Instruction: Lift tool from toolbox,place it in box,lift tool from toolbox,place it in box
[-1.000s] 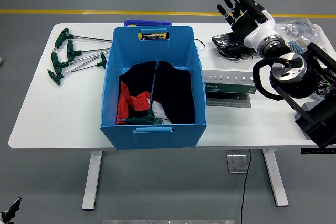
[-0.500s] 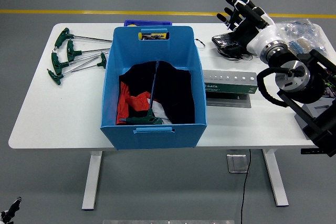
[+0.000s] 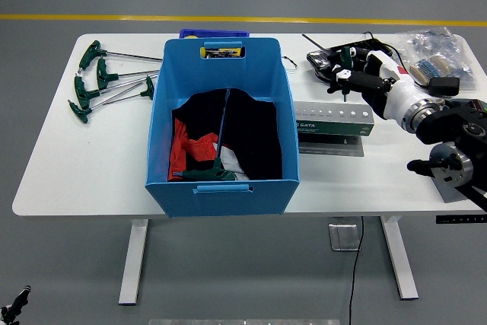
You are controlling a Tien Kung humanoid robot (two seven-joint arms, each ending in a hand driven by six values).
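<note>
A blue box (image 3: 283, 104) stands mid-table with black and red cloth in it. One green T-handle wrench (image 3: 205, 174) lies inside, its thin shaft leaning up toward the far wall. Several more green T-handle wrenches (image 3: 97, 80) lie at the table's left end. The grey-green toolbox strip (image 3: 332, 122) sits right of the box. My right hand (image 3: 352, 72) hovers just behind that strip, fingers curled around a green-handled T wrench (image 3: 346, 55). Its thin shaft points up-left toward the table's far edge. My left gripper just shows at the bottom-left corner.
A black object (image 3: 326, 59) lies behind my right hand. A clear plastic bag (image 3: 428, 45) of parts sits at the far right corner. A dark blue item (image 3: 213, 33) peeks out behind the box. My right forearm (image 3: 449, 131) overhangs the table's right end.
My right arm has come down from a raised pose above the far edge to just over the table behind the toolbox strip, the wrench still in hand and its shaft now lying low.
</note>
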